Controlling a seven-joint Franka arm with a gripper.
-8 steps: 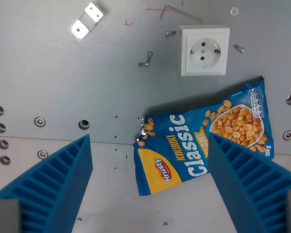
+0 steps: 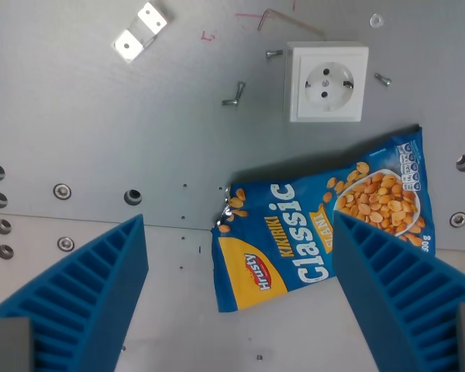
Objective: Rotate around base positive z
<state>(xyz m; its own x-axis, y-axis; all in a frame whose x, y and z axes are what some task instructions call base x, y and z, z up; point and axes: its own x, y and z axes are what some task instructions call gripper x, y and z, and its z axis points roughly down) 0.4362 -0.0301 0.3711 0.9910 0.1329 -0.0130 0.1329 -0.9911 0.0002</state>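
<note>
Gripper (image 2: 240, 302) spread wide, empty, above the peanut bag (image 2: 318, 232); apparently mid-rotation, next needing a steady turn about the base.

My two fingers (image 2: 77, 302) stand apart at bottom, snack bag (image 2: 310, 232) on the metal plate (image 2: 101, 132) between them, its right end behind my right finger. Socket (image 2: 327, 81) just above bag. Bracket (image 2: 138, 32) top left. Screws beside socket.
</note>
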